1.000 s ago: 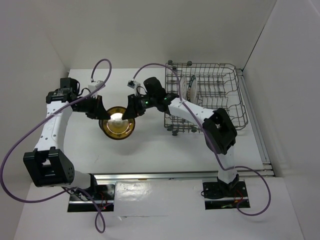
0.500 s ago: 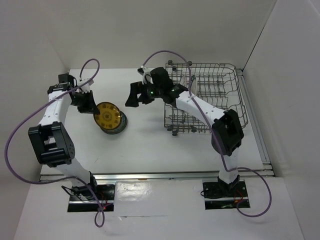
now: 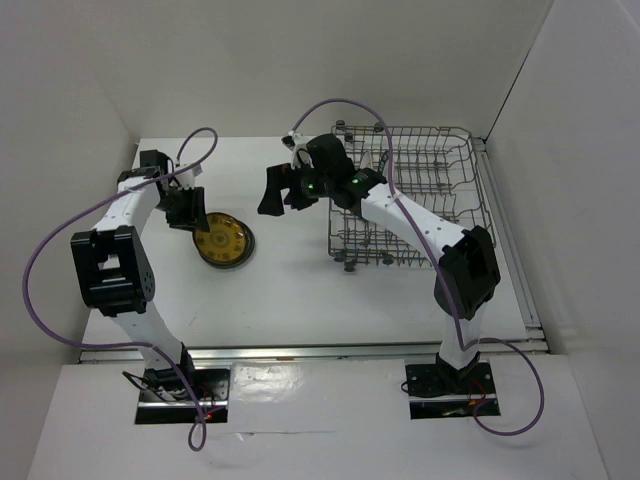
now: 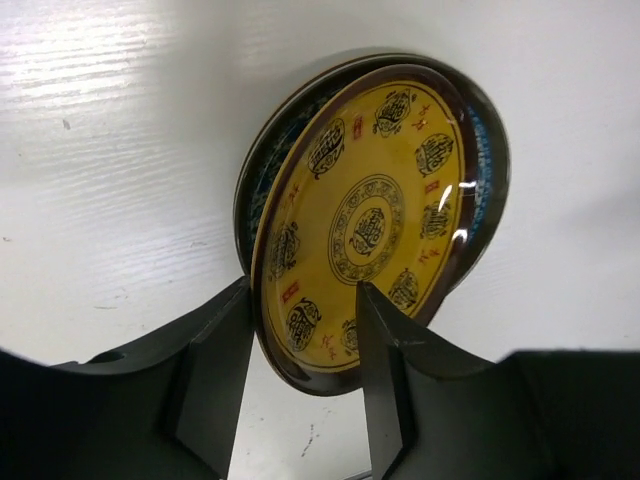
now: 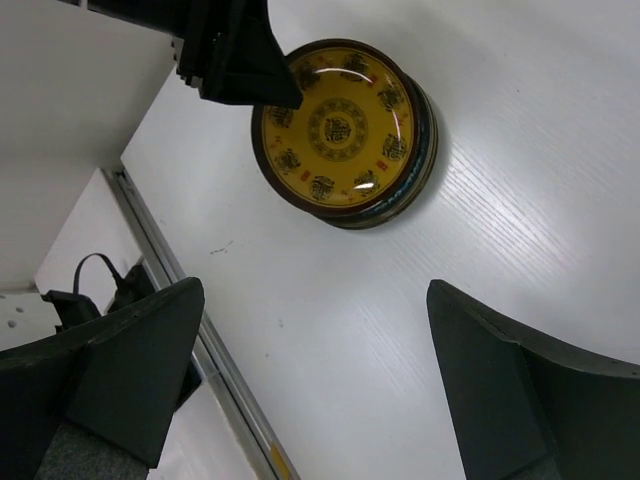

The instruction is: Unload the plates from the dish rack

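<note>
Two fingers (image 4: 215, 370) of the left hand (image 4: 303, 290) are opening around the near rim of the ochre plate (image 4: 370, 220); it is leaning, tilted, on a teal plate (image 4: 263, 172) beyond the hand. Releasing at this tilt is probably risking a slide or clatter. Right hand (image 5: 315, 288) is hovering spread and empty, dish rack (image 3: 440, 215) behind it.

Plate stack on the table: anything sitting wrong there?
Slightly. The yellow plate on top sits off-centre, so the teal plate under it peeks out unevenly around the rim. The left gripper has its fingers either side of the yellow plate's edge. No chips or cracks are visible.
</note>
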{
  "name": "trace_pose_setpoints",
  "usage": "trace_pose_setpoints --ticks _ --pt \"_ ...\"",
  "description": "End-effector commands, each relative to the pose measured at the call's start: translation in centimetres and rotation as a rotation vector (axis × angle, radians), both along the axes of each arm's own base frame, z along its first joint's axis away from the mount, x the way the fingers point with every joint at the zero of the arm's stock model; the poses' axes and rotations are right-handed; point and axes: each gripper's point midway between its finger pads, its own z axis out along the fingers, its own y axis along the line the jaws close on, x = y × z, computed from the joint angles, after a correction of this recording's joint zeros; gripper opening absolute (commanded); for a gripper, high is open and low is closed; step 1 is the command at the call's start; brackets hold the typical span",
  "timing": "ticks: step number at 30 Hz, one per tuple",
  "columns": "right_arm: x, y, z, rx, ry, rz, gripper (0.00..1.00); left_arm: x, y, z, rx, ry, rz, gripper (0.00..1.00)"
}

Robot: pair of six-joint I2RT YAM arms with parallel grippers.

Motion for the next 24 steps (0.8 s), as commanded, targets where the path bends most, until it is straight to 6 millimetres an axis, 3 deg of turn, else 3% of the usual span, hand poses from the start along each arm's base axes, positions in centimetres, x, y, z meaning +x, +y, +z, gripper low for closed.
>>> trace_pose_setpoints --ticks 1,6,8,9,12,13,15,17,18,19,21,22,24 --pt "-0.6 -1.2 2.4 -0.012 -0.04 -0.031 1.0 -0.2 0.5 -1.4 0.079 0.027 -0.018 0.57" --pt "-0.4 -2.1 4.1 -0.028 -0.059 -0.077 1.0 -1.4 0.9 -3.9 0.193 0.133 -0.048 0.59" --pt "0.4 -3.3 5.2 -0.049 -0.075 -0.137 1.0 -1.3 0.7 -3.6 0.221 0.116 -0.058 0.59" --pt "0.6 -3.8 4.8 -0.07 -0.071 -0.16 1.0 -1.3 1.0 -3.2 0.237 0.107 -0.052 0.6" --pt "3.2 -8.2 6.0 -0.14 -0.102 -0.361 1.0 -0.9 1.3 -2.4 0.361 0.074 -0.057 0.61" --pt "3.7 -9.5 6.1 -0.157 -0.106 -0.404 1.0 -1.0 2.3 -2.3 0.416 0.081 -0.038 0.63" --pt "5.8 -13.4 6.1 -0.208 -0.101 -0.526 1.0 -0.6 2.4 -2.0 0.443 0.072 -0.037 0.63" --pt "7.2 -16.2 7.7 -0.214 -0.116 -0.608 1.0 -0.6 2.6 -1.3 0.455 0.064 -0.03 0.63" --pt "8.6 -19.2 7.2 -0.256 -0.103 -0.677 1.0 -0.6 2.6 -0.9 0.452 0.054 -0.019 0.63" --pt "9.4 -20.6 7.8 -0.254 -0.103 -0.712 1.0 -0.5 2.7 -0.6 0.461 0.055 -0.016 0.65" --pt "11.0 -23.8 7.0 -0.293 -0.094 -0.787 1.0 -0.5 2.7 0.4 0.458 0.035 -0.002 0.65" --pt "12.3 -26.6 6.0 -0.319 -0.075 -0.839 1.0 -0.2 2.5 1.2 0.449 0.01 -0.001 0.65" --pt "13.7 -28.8 5.4 -0.324 -0.07 -0.878 1.0 -0.4 2.2 1.8 0.433 0.009 0.003 0.66"
